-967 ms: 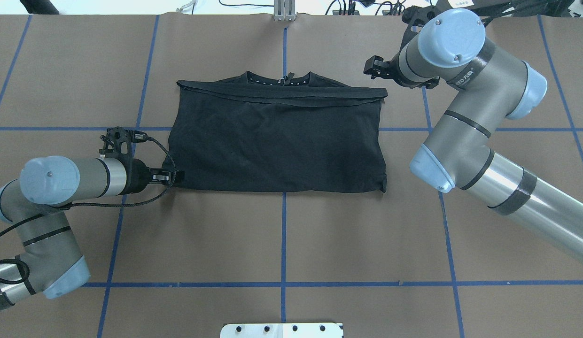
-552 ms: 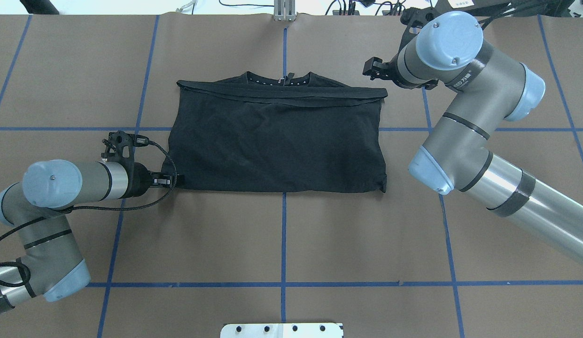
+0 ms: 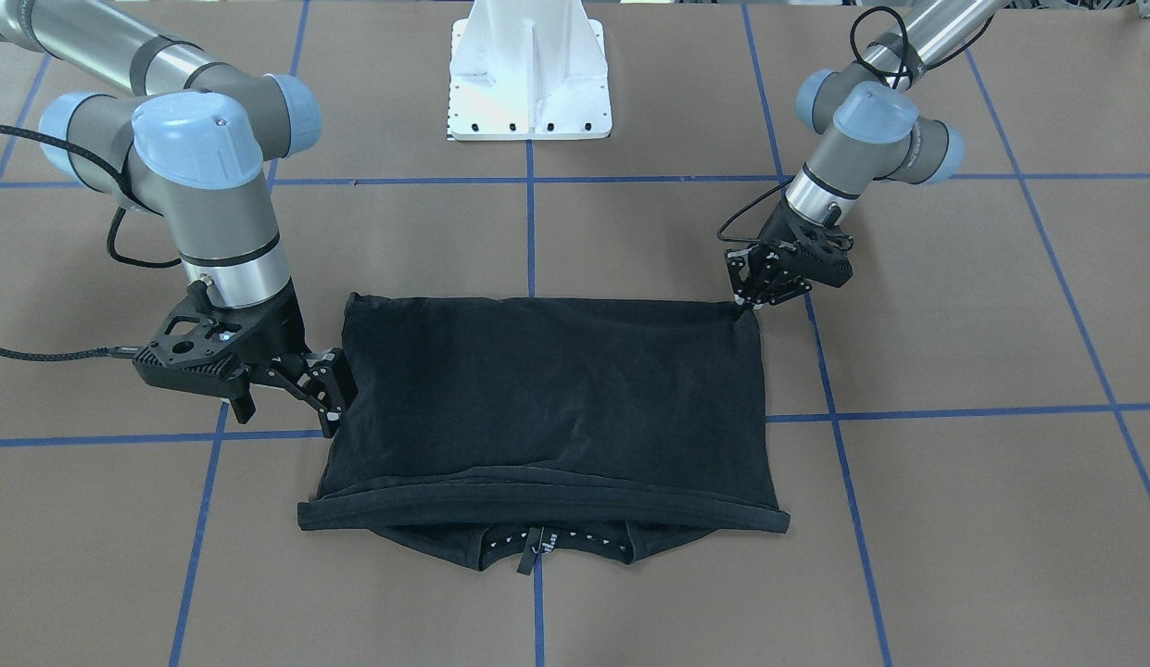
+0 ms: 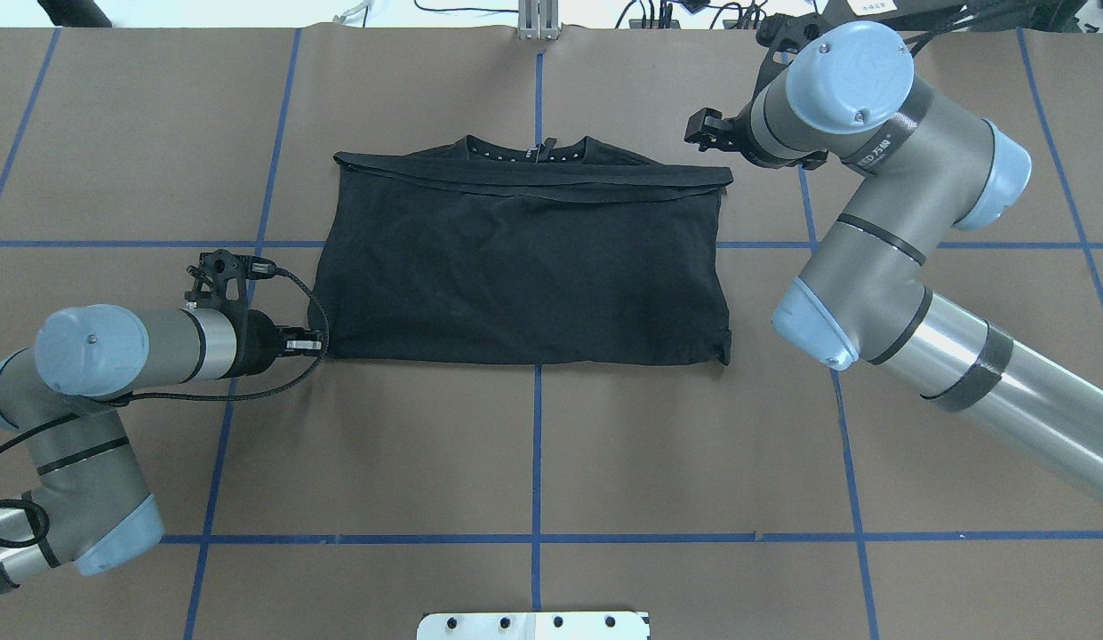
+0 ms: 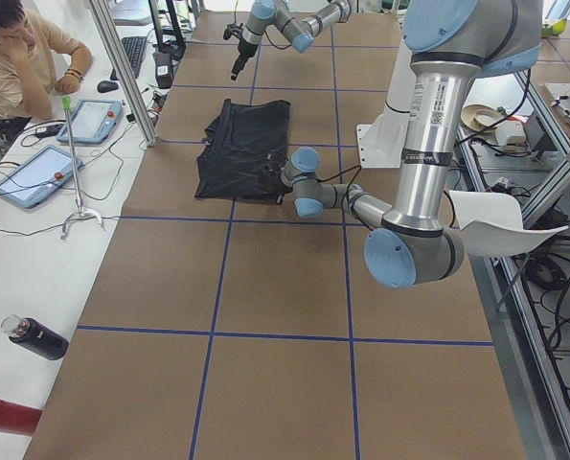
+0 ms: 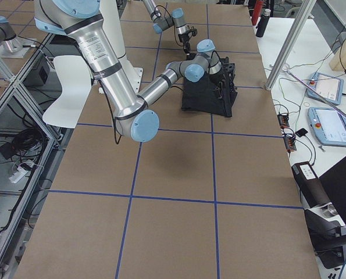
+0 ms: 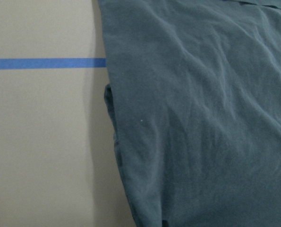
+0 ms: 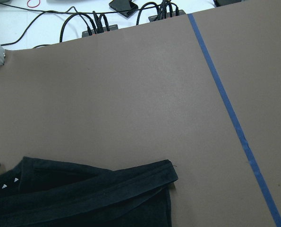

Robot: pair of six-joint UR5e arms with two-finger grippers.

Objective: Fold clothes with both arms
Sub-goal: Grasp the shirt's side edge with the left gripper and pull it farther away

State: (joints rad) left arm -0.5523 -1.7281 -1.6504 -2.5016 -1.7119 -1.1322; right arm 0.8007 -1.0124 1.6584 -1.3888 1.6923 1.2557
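The black T-shirt [image 4: 524, 267] lies folded in half on the brown table, plain side up, with its collar [image 3: 537, 542] peeking out at the far edge. The print is hidden. My left gripper [image 4: 318, 342] sits low at the shirt's near-left corner and is nearly shut, pinching the cloth. In the front view it [image 3: 749, 295] tips down at that corner. The left wrist view shows the shirt beside bare table and a tape line. My right gripper [image 4: 696, 129] is open and empty, raised beside the shirt's far-right corner [image 8: 168, 172]. Its spread jaws show in the front view [image 3: 332, 394].
Blue tape lines [image 4: 537, 444] grid the table. The white pedestal base [image 3: 530, 69] stands at the near edge. Cables [image 8: 97, 21] lie past the far edge. An operator [image 5: 26, 48], tablets and bottles [image 5: 35, 337] are at a side bench.
My left gripper has barely moved and has closed on the shirt's near-left corner. The right arm has shifted only slightly.
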